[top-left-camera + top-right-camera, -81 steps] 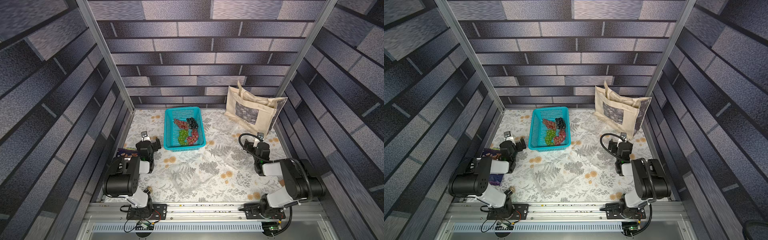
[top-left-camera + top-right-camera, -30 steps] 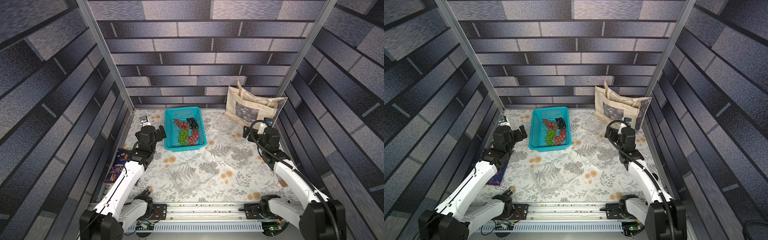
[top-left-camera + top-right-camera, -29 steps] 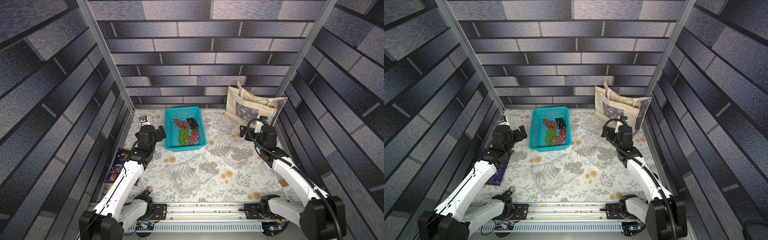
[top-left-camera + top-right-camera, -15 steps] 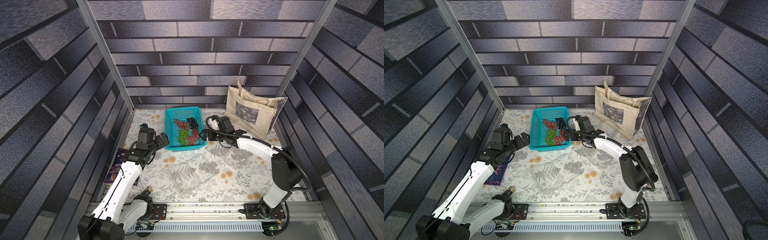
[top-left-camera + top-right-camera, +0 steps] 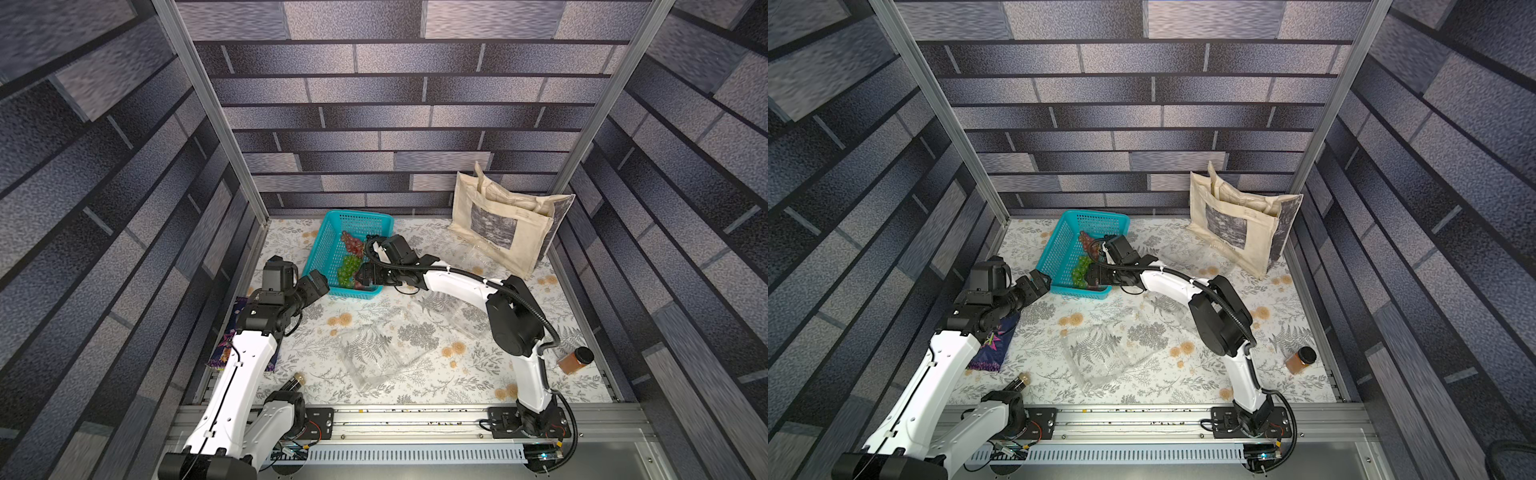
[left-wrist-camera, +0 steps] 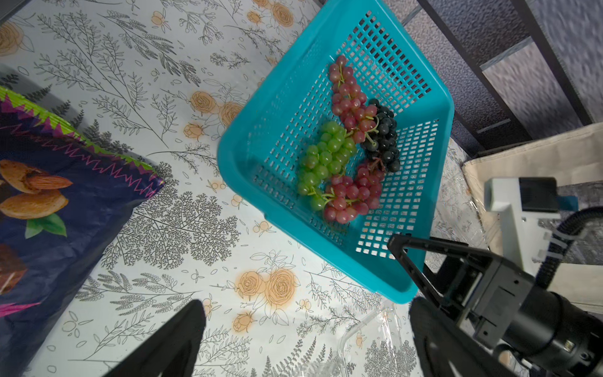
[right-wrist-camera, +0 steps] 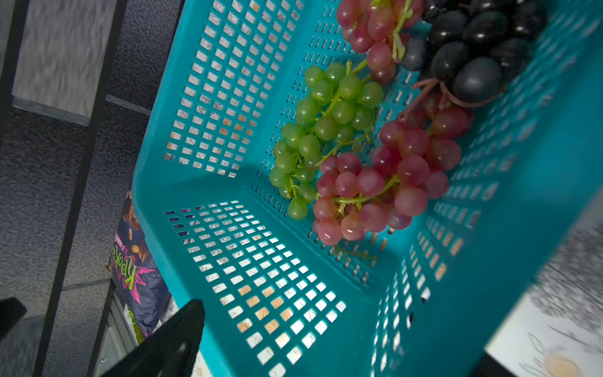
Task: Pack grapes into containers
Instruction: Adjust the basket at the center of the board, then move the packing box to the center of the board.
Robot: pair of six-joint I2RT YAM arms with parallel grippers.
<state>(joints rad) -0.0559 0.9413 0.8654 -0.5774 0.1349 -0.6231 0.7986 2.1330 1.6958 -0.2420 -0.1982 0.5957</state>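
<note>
Both top views showed me the grapes lying in the teal basket at the back of the table, none of them in the containers; those clear boxes sat apart on the floral cloth, one mid-table, one by the right arm's elbow, one before the beige tote bag; my right hand hung over the basket's near right corner, just beside the fruit, and my left hand hovered just outside its near left corner.

Left wrist view: I counted four bunches, two red, one green, one black-purple, touching one another on the basket floor; the left hand's fingers stood wide apart with only cloth between them, gripping nothing; a purple snack bag lay near; the right hand's jaws gaped at the basket rim, empty.

Right wrist view: a red bunch lay nearest, the green one against it, the black one beyond; only one finger showed, dark before the basket's end wall; I saw nothing in that hand's grasp.
</note>
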